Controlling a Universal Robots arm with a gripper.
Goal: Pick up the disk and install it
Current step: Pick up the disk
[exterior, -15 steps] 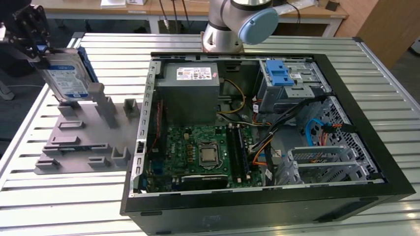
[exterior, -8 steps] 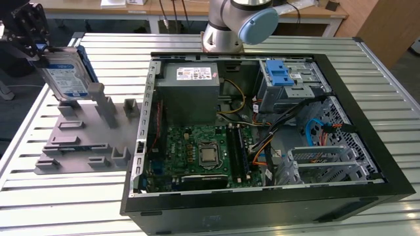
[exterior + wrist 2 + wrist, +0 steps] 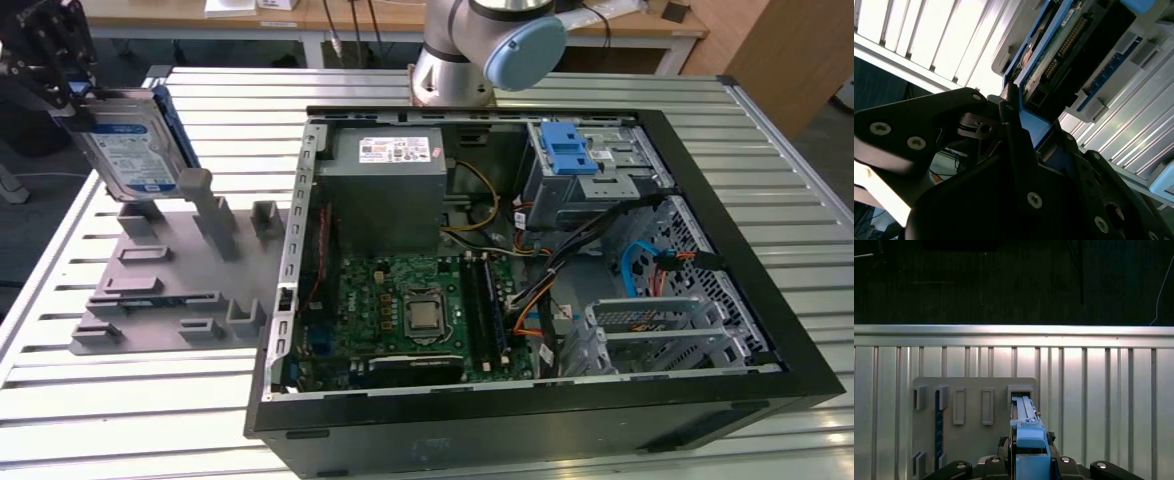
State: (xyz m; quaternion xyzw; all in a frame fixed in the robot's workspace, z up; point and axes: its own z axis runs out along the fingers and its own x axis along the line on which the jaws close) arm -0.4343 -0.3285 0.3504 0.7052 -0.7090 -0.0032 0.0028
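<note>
**Disk held in pincer above the fixture plate; not installed**

The pincer (image 3: 78,100) is seen at the exterior view's far left, closed on the disk (image 3: 131,150). In the second wrist view the black fingers (image 3: 1011,125) are pressed against the blue carrier at one end of the disk (image 3: 1069,45), with no gap visible between them and the frame.

The disk is held upright, slightly tilted, its labelled face turned towards the exterior view. It is positioned over the rear part of the grey fixture plate (image 3: 160,290), just beside a tall grey post (image 3: 198,195). Whether its lower edge touches the plate cannot be told from the exterior view. In the first wrist view the narrow edge of the disk (image 3: 1029,432) is seen in line with the pincer (image 3: 1029,462), with the fixture plate (image 3: 974,445) behind it and an unoccupied slot (image 3: 1021,391) just past the end of the disk.

The fixture plate lies flat on the slatted metal worktop (image 3: 134,400), beside the open computer case (image 3: 534,425), which lies on the same worktop. Inside the case are noted a grey power supply (image 3: 387,170), a motherboard (image 3: 400,300) and a grey drive cage (image 3: 594,175) fitted with a blue latch (image 3: 567,150). The disk is well apart from that cage. The arm (image 3: 467,45) is mounted behind the case
</note>
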